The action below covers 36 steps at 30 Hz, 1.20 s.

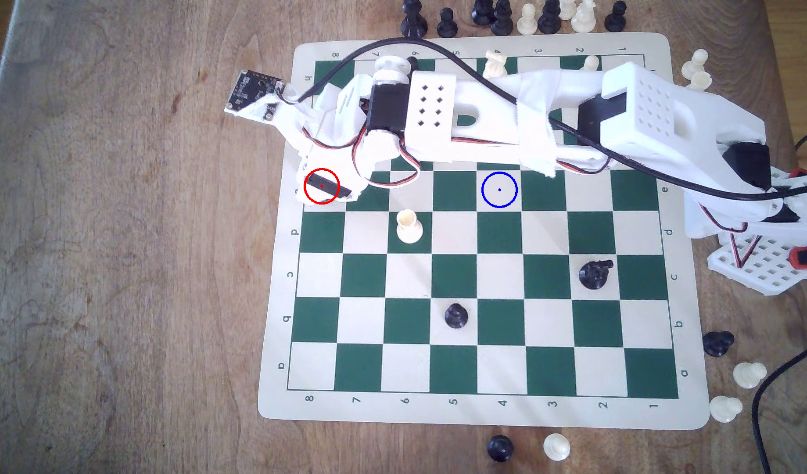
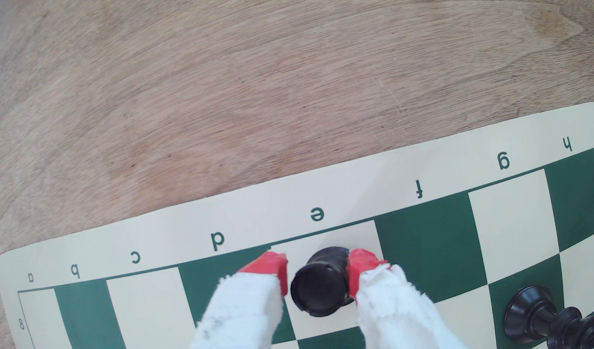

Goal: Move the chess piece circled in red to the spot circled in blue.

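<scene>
Exterior view: a white arm (image 1: 438, 109) reaches from the exterior view's right across a green-and-cream chess board (image 1: 483, 410) on a wooden table (image 1: 119, 273). Its gripper (image 1: 325, 184) sits over the board's left edge, inside the red ring, and covers the chess piece circled in red there. The spot circled in blue (image 1: 499, 189) — a bare cream square — lies in the same row, well to the right. A cream piece (image 1: 409, 225) stands just below that row, between the two.

Wrist view: the black piece (image 2: 319, 288) stands upright on a cream square of row e, at the board's edge. The red fingertips (image 2: 272, 268) flank it, closed on it; both grip it.

To do this step well, keep the grip on the piece — and lift straight up, high enough to pass the cream piece.
</scene>
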Each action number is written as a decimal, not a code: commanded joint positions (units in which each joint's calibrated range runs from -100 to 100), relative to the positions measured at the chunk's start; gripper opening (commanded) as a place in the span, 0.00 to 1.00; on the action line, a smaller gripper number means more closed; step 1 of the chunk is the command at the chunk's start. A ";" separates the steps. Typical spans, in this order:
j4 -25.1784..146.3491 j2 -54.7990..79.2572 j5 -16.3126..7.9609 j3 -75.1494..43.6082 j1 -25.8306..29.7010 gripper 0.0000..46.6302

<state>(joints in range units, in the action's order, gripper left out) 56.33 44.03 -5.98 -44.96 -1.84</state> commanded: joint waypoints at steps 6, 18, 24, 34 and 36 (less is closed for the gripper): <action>0.34 -1.50 0.44 -5.45 -0.46 0.02; -0.15 -10.41 0.49 -2.82 -1.95 0.01; -3.35 -25.44 0.68 11.96 -1.32 0.01; -13.58 -52.86 1.17 52.40 0.63 0.01; -14.73 -58.97 1.61 60.92 0.71 0.01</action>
<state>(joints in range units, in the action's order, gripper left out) 44.46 2.56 -4.96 3.66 -1.47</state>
